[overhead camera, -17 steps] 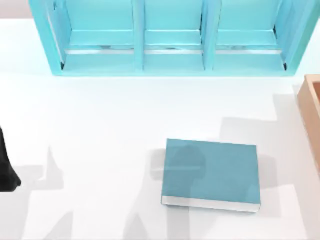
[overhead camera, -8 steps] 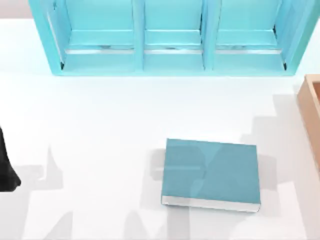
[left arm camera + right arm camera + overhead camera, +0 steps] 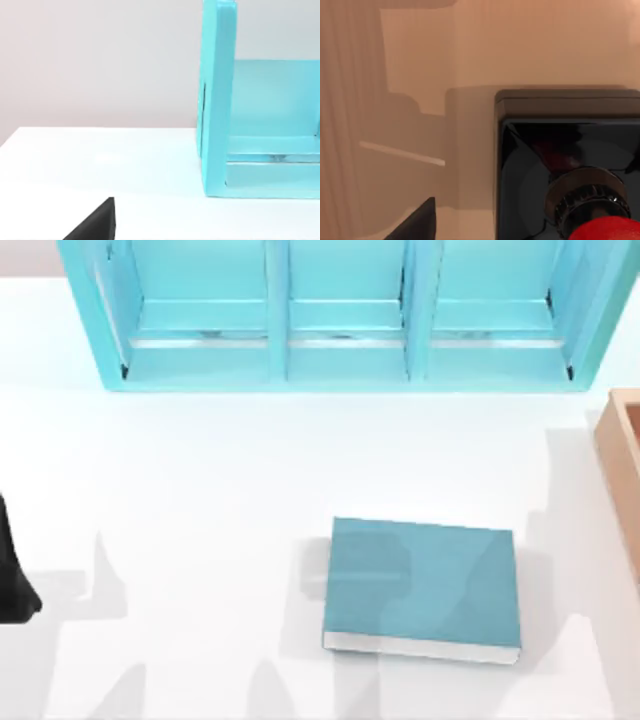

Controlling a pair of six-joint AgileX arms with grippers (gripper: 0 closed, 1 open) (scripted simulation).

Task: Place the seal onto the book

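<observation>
Only the shadows over the book had shifted rightward; the seal sat in a tan box close under the right gripper, whose state I couldn't tell, looking small, rigid, glossy — best pinched at its knurled neck.

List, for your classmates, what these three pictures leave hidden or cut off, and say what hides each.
- The seal: its red knob runs off the right wrist view's edge.
- The brown box: cropped by the top view's right edge, so its inside is unseen there.
- The left arm: mostly outside the top view's left edge.
- The blue shelf: its top is cut off in the top view.
- The book: its underside is hidden.
</observation>
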